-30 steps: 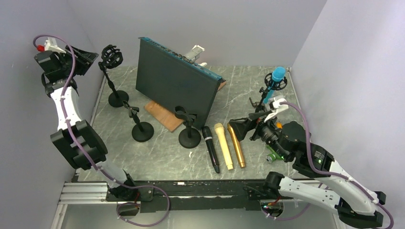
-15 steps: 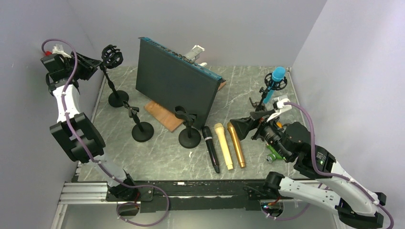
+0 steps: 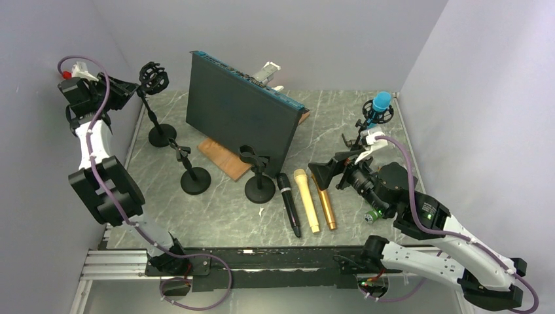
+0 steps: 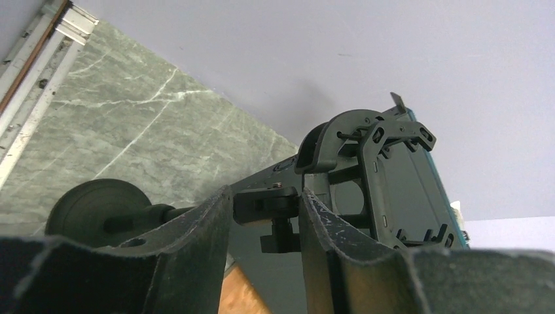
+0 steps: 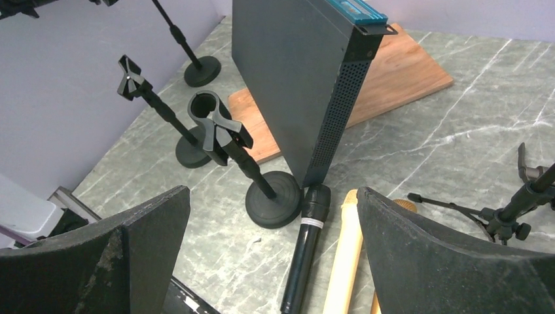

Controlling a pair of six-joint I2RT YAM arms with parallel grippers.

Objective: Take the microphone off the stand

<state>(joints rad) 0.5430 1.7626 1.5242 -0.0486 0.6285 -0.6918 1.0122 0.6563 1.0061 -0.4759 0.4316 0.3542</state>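
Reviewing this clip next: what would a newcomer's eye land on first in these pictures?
Most likely the big dark rack unit, standing on edge on a wooden board at the middle back. Next comes the bright blue microphone, held in its stand at the far right just beyond the right end effector. The three handheld microphones lying side by side in front of the unit also stand out.

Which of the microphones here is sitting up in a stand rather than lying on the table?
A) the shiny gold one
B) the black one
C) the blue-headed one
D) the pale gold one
C: the blue-headed microphone sits upright in the stand at the far right, while the black microphone, the pale gold microphone and the shiny gold microphone lie side by side on the table.
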